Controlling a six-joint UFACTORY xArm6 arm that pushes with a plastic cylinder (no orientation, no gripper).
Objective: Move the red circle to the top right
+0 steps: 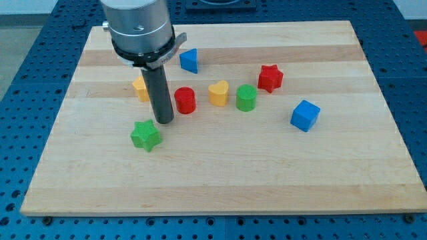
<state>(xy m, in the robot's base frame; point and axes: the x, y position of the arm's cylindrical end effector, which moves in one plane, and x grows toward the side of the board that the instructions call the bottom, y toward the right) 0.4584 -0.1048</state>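
The red circle (185, 101), a short cylinder, stands left of the board's middle. My tip (164, 121) rests on the board just left of it and slightly toward the view's bottom, close to it; I cannot tell if they touch. The green star (145, 135) lies just below and left of my tip. The rod partly hides a yellow block (140, 87) behind it.
A yellow heart (218, 93) and a green cylinder-like block (246, 98) stand in a row right of the red circle. A red star (270, 78) is further right, a blue cube (305, 115) at right, a blue triangular block (189, 61) near the top. The wooden board (220, 180) ends on all sides.
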